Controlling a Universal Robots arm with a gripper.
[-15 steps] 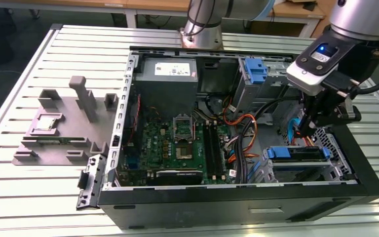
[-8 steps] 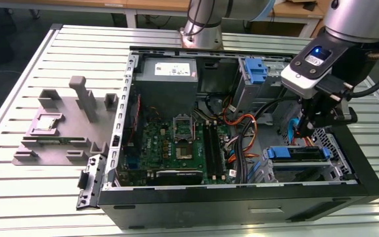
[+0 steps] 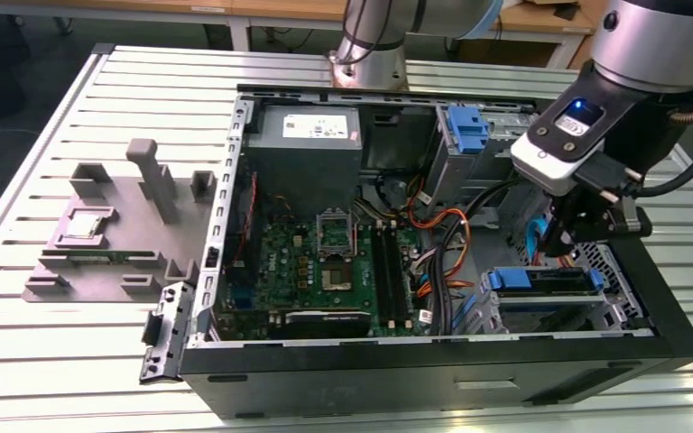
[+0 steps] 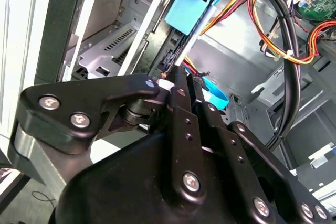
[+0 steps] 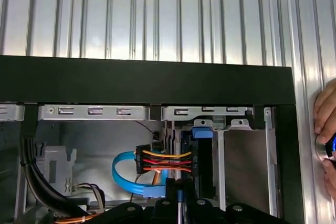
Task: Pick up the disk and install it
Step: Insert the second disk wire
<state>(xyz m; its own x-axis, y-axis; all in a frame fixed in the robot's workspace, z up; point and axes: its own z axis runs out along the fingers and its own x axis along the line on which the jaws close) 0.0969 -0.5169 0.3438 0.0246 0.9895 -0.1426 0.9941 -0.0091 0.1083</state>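
Pincer (image 3: 577,242) pointed down into the computer case (image 3: 443,361), just above the disk (image 3: 543,281) in its bay; its grip couldn't be told.

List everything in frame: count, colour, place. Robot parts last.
Open black desktop computer case: 1, lying on its side on the table.
Slatted aluminium table: 1, silver, under everything.
Green motherboard: 1, inside the case floor.
Grey power supply box: 1, white label, far end of the case.
Grey plastic parts fixture: 1, on the table at the exterior view's left of the case.
Disk in blue plastic caddy: 1, in the drive cage at the near corner, below the gripper.
Orange-red-yellow cable bundle: 1, beside the drive cage.
Person's hand: 1, on the table edge in the first wrist view.
Black gripper: 1, above the disk.
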